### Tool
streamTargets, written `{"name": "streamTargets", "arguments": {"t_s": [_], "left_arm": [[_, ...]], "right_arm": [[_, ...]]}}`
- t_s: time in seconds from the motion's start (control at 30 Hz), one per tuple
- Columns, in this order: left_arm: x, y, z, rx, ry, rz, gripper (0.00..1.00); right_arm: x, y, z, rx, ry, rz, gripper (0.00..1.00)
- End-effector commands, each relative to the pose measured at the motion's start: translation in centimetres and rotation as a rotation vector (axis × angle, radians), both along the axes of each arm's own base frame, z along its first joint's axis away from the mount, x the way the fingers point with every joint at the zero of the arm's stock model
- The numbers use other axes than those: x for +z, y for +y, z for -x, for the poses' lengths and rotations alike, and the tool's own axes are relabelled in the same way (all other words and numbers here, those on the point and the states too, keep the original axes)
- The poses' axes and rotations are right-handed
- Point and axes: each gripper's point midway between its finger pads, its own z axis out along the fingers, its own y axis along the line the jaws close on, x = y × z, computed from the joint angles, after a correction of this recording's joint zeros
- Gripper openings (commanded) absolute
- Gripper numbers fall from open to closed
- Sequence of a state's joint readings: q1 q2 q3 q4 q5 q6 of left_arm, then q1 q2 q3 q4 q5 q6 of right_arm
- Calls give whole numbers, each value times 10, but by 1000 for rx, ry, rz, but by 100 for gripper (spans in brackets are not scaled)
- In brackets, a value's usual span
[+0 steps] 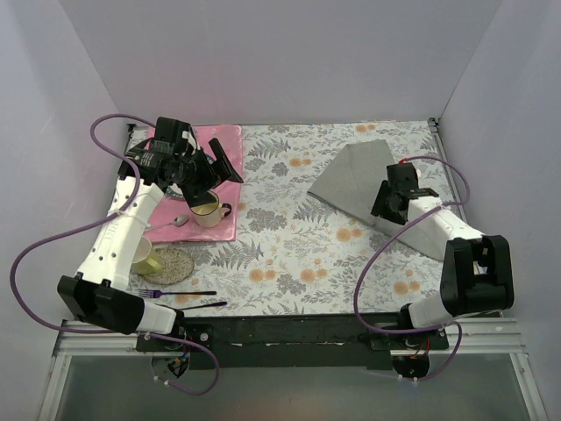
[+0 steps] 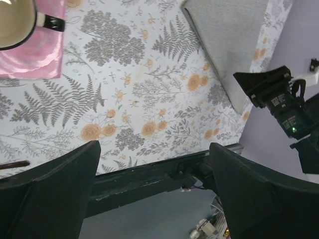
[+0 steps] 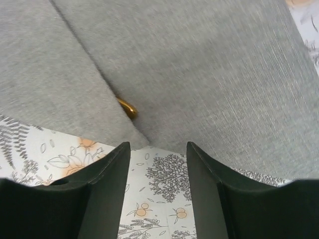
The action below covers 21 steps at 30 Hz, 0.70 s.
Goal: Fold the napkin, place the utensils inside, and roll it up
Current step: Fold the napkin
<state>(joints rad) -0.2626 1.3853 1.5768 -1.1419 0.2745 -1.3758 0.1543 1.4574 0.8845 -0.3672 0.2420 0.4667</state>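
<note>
The napkin (image 1: 364,180) is plain grey. The bench (image 1: 289,250) shows grey ferns and orange flowers on white. The placemat (image 1: 230,138) is pink.

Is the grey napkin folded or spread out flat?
Folded. The napkin lies as a triangle, and the right wrist view shows one layer overlapping another, with an orange-tan utensil tip peeking out between.

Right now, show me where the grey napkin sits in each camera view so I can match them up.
Top external: the napkin lies right of centre, toward the far right corner of the table.
Left wrist: the napkin runs along the upper right of the picture.
Right wrist: the napkin fills the upper part of the picture.
Shared landmark: the floral tablecloth under it.
</note>
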Motion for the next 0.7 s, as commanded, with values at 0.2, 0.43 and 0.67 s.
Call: {"name": "streamTargets", "arguments": {"t_s": [0.2, 0.43, 0.67], "left_arm": [[-20, -68, 3, -195, 37, 300, 77], [-44, -129, -2, -266, 50, 268, 77], [-25, -132, 19, -328, -25, 160, 87]], "right_arm": [[21, 53, -9, 295, 15, -169, 51], [-4, 39, -4, 262, 59, -152, 51], [-1, -19, 1, 58, 129, -158, 52]]}}
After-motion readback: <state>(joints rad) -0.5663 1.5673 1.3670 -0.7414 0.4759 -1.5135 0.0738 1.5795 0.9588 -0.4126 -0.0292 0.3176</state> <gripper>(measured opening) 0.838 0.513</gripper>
